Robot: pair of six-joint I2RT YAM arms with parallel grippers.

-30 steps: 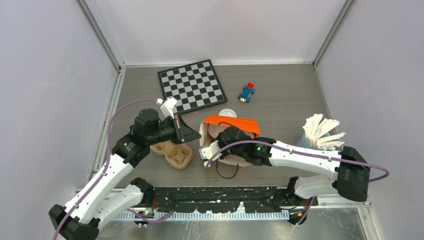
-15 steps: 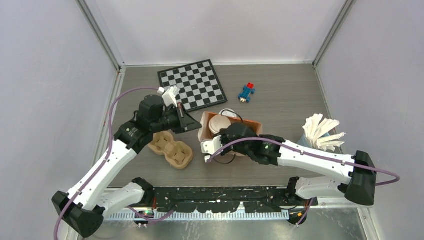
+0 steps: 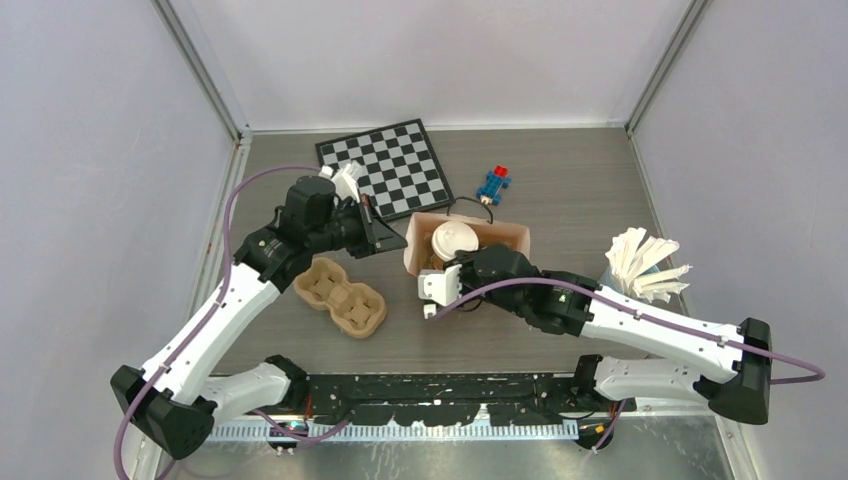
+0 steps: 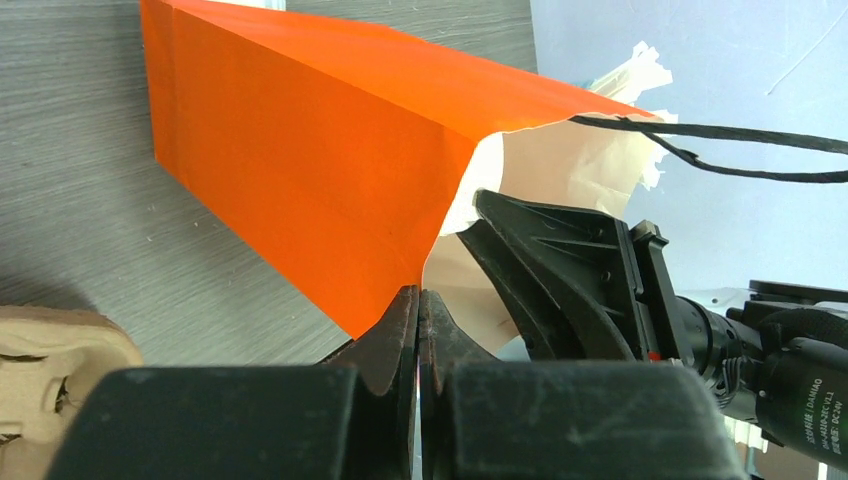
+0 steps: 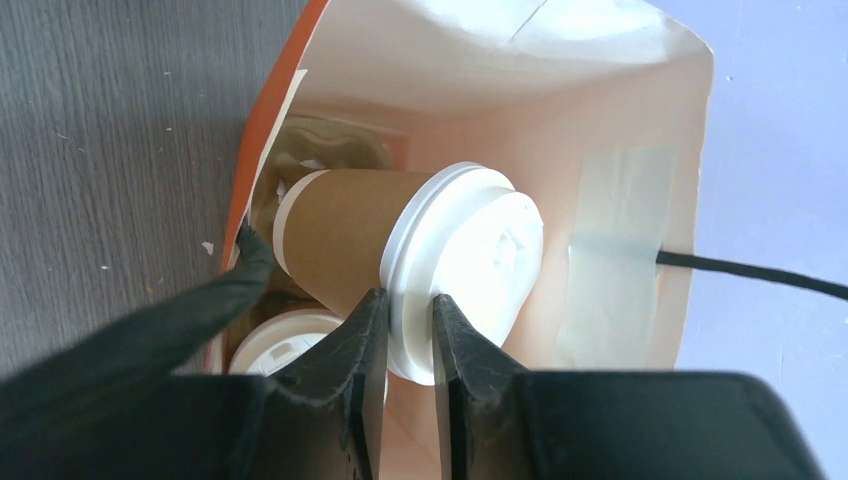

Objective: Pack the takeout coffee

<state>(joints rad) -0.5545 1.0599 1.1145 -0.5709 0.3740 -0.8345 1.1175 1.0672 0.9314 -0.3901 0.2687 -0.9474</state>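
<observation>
An orange paper bag (image 3: 508,233) stands mouth-up at mid-table; its orange side (image 4: 300,150) fills the left wrist view. My left gripper (image 3: 400,243) is shut on the bag's left rim (image 4: 418,297). Inside the bag, a brown takeout coffee cup (image 5: 340,235) with a white lid (image 3: 455,240) lies tilted. My right gripper (image 5: 410,312) reaches into the mouth (image 3: 452,264) and is shut on that lid's rim. A second white-lidded cup (image 5: 280,345) sits lower in the bag, mostly hidden.
A tan pulp cup tray (image 3: 340,297) lies left of the bag. A chessboard (image 3: 385,170) and a blue toy (image 3: 493,184) sit further back. A tumbler of white paper strips (image 3: 645,262) stands at the right. The bag's black cord handle (image 3: 468,207) hangs behind it.
Both grippers and the bag have moved away from the arm bases. The bag has turned from showing its orange side to mouth-up, the cup staying in the right gripper.
</observation>
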